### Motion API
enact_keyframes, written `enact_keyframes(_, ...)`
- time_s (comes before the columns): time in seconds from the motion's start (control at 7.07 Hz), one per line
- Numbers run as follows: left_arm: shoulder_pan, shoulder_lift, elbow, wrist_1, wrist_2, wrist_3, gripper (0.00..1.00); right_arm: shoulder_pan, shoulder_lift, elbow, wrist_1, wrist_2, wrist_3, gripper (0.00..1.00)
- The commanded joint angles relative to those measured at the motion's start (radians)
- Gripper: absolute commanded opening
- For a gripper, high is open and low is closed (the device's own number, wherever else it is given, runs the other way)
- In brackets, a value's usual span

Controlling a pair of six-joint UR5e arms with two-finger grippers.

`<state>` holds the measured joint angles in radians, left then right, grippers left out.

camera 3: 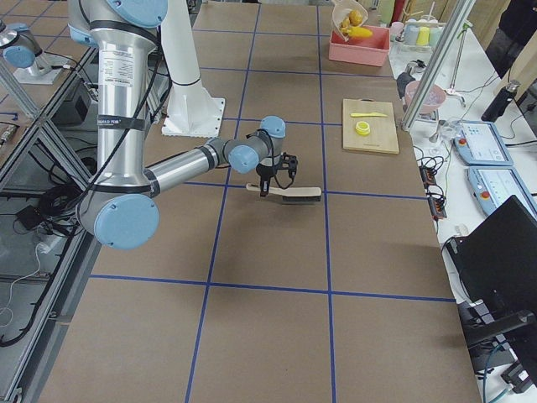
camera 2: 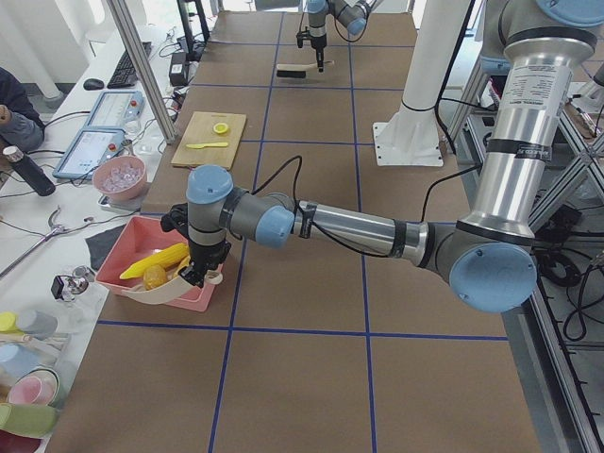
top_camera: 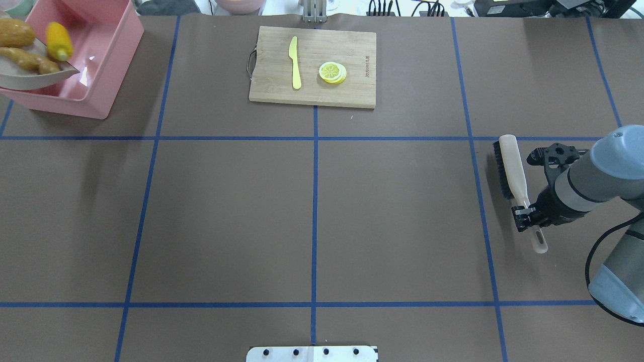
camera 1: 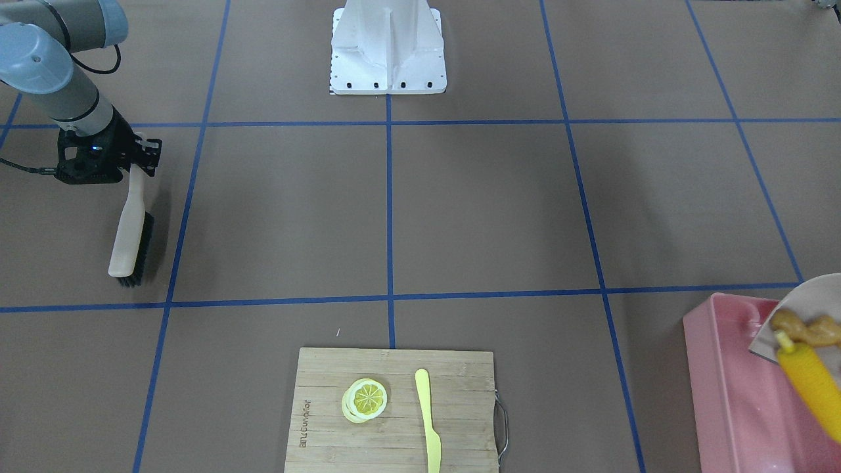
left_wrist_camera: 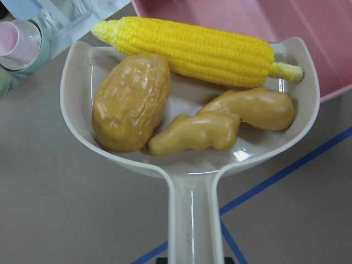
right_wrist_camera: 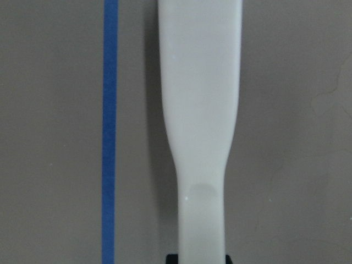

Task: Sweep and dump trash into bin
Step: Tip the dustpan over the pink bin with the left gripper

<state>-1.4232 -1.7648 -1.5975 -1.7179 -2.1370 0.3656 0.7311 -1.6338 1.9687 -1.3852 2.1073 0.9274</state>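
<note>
My left gripper [camera 2: 200, 272] is shut on the handle of the beige dustpan [left_wrist_camera: 192, 203] and holds it tilted over the pink bin [top_camera: 100, 65] at the table's far left corner. In the pan lie the yellow corn cob [left_wrist_camera: 192, 49], the brown potato-like lump [left_wrist_camera: 129, 102] and the tan ginger root [left_wrist_camera: 220, 124]. The corn lies along the pan's front lip, above the bin's inside. My right gripper [top_camera: 523, 211] is shut on the handle of the white brush [top_camera: 510, 168], whose black bristles rest on the table at the right.
A wooden cutting board [top_camera: 352, 85] sits at the far middle of the table with a lemon slice [top_camera: 332, 72] and a pale yellow knife [top_camera: 295, 63] on it. The white robot base [camera 1: 387, 46] stands at the near edge. Cups and bowls stand beyond the bin.
</note>
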Motion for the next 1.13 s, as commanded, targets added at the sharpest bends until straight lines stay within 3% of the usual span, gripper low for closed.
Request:
enact_keyframes(0.0, 0.03, -0.002, -0.048, 0.075, 0.026, 0.108, 0.05, -0.004, 0.014, -0.004, 0.0, 0.002, 0.021, 0.0)
enact_keyframes(0.14, 0.021, 0.005, -0.067, 0.083, 0.025, 0.131, 0.05, -0.005, 0.017, -0.008, 0.0, 0.016, 0.021, 0.07)
enact_keyframes(0.28, -0.038, 0.013, -0.07, 0.095, 0.02, 0.209, 0.05, -0.005, 0.023, -0.013, 0.0, 0.022, 0.037, 0.25)
enact_keyframes(0.57, -0.144, 0.012, -0.129, 0.116, -0.029, 0.222, 0.06, -0.007, 0.035, -0.002, 0.002, 0.023, 0.077, 0.26)
enact_keyframes(0.71, -0.189, 0.002, -0.145, 0.123, -0.105, 0.213, 0.07, -0.009, 0.035, 0.001, 0.002, 0.028, 0.091, 0.27)
enact_keyframes(0.99, -0.104, -0.045, -0.151, 0.092, -0.214, 0.222, 0.07, -0.015, 0.034, 0.004, 0.0, 0.028, 0.097, 0.31)
